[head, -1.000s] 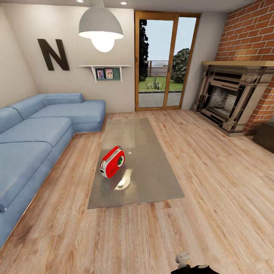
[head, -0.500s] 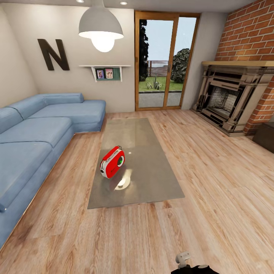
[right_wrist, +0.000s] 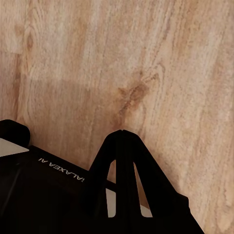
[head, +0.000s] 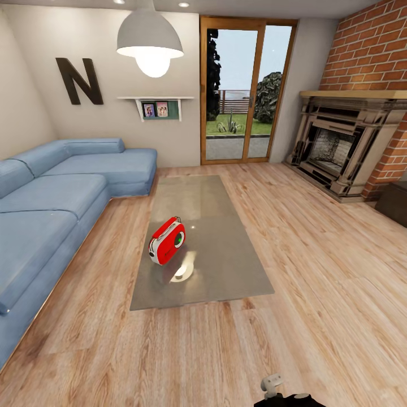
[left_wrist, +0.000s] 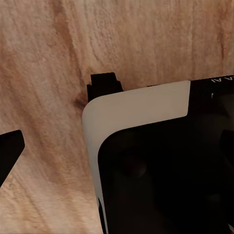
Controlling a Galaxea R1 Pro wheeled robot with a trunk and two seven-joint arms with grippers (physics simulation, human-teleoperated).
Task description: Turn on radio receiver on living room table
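Head view: radio receiver (head: 167, 241), bright red w/ white trim, rounded box, thin wire handle on top, round dark-ringed dial w/ green centre on its face. Stands tilted on the table (head: 226, 265), a long low glossy grey top, toward its near end; lamp glare reflects just beside it. Blue sofa (head: 51, 209) beside the table, fireplace (head: 339, 147) across the room.

Left wrist view: left gripper (left_wrist: 56, 117) over wood floor (left_wrist: 48, 48), fingers apart; radio well away from it.

Right wrist view: right gripper (right_wrist: 124, 141) over floor, fingertips together, nothing between.
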